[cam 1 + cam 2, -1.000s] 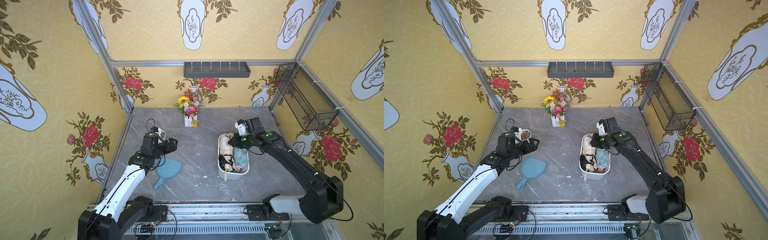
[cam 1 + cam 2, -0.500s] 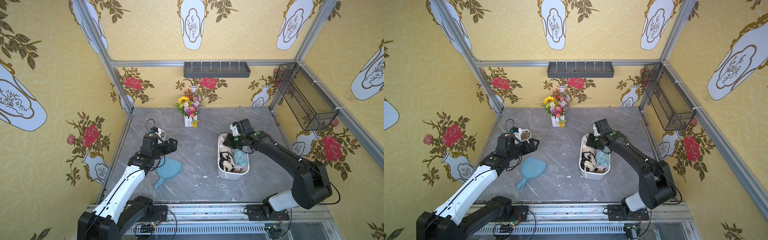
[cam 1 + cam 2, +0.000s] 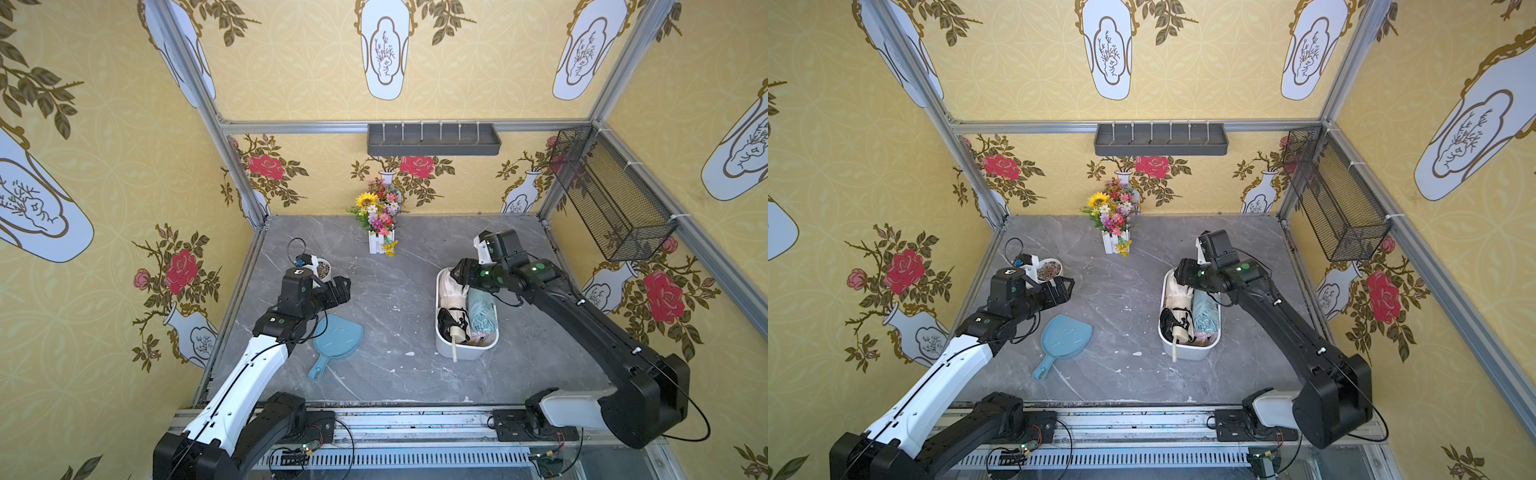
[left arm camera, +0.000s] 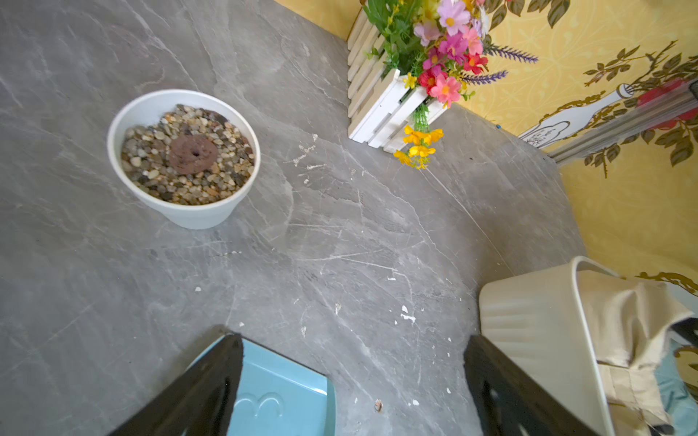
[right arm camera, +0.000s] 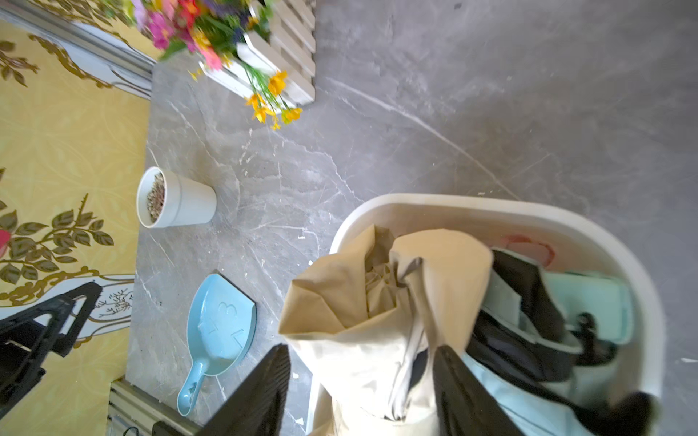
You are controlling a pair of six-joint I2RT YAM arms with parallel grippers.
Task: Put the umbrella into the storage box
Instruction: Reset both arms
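Observation:
The storage box (image 3: 437,332) (image 3: 1161,328), a white oblong tub, stands right of the table's middle. In both top views a cream folded umbrella (image 3: 451,291) (image 3: 1177,293) lies in it beside a teal one (image 3: 482,309) (image 3: 1205,309), and the cream handle (image 3: 455,347) pokes over the near end. My right gripper (image 3: 458,271) (image 3: 1182,270) (image 5: 360,349) hangs over the box's far end. Its jaws stand open on either side of the cream umbrella (image 5: 377,302). My left gripper (image 3: 343,286) (image 3: 1067,286) (image 4: 353,341) is open above bare table, holding nothing.
A blue dustpan (image 3: 336,340) lies near the left gripper. A round white pot of pebbles (image 3: 322,269) sits behind it. A flower box (image 3: 380,232) stands at the back wall. A black mesh basket (image 3: 611,195) hangs on the right wall, a grey shelf (image 3: 432,139) on the back wall.
The right gripper has risen slightly over the box's far end, and its jaws have opened around the cream umbrella. The left arm has not moved.

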